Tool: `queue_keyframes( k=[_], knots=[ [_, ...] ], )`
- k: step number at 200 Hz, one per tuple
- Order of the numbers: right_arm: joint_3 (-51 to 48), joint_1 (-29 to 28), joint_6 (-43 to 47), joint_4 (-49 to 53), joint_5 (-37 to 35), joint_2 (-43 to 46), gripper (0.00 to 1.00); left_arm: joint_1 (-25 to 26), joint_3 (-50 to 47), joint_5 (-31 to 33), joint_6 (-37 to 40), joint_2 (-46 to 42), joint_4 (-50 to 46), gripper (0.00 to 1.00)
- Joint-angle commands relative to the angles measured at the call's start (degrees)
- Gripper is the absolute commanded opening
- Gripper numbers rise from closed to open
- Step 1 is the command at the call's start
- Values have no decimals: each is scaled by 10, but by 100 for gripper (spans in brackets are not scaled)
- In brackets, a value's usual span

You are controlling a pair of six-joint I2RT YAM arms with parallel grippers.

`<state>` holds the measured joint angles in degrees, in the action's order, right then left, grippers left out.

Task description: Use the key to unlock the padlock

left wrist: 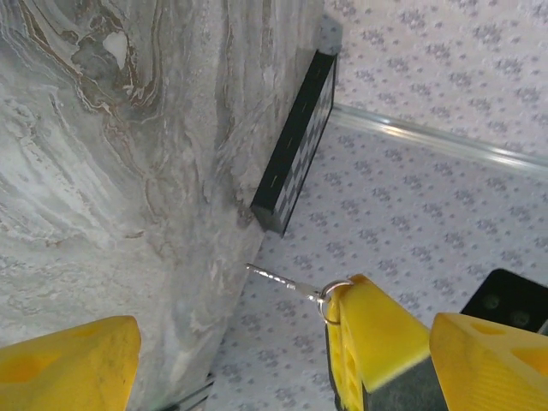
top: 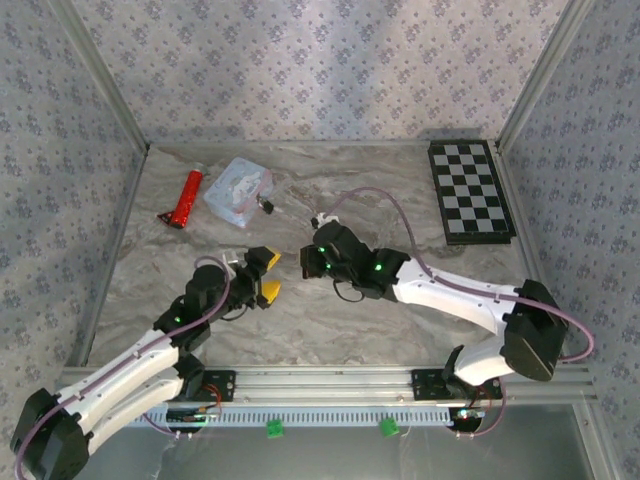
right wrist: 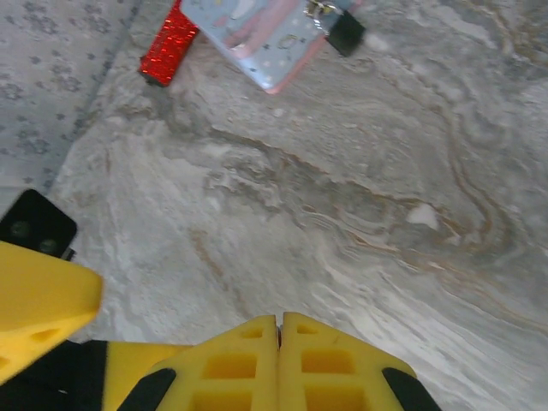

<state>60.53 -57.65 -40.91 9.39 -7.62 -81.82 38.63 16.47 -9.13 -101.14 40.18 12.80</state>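
A marble-patterned table [top: 400, 330] is seen from above, with two robot arms reaching in from the near edge. At the far left lies a pastel tin [top: 238, 190] with a red tube [top: 185, 198] to its left. The padlock [right wrist: 345, 30], tiny and dark, sits touching the tin's right corner and seems to be hooked to its clasp.

Mid-table, the right gripper [right wrist: 279, 324] is clenched, and the slim silver key [left wrist: 278, 276] juts from its tip by the ring end. The left gripper [top: 268, 275] is just beside it with its yellow fingers spread wide, grasping nothing.

The padlock is probably light, rigid and smooth, so it is likely to skid or swing, dragging the tin. It would best be pinched across its flat body, leaving the keyhole end free. The thin key may pivot between the pads.
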Motion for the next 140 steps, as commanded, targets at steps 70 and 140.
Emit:
queue_keyframes(
  k=[70, 140],
  knots=[
    [35, -45, 8, -115, 19, -49, 2, 13, 22, 34, -96, 16, 57, 82],
    [39, -61, 26, -132, 44, -81, 1, 11, 18, 39, -101, 12, 63, 71]
  ],
)
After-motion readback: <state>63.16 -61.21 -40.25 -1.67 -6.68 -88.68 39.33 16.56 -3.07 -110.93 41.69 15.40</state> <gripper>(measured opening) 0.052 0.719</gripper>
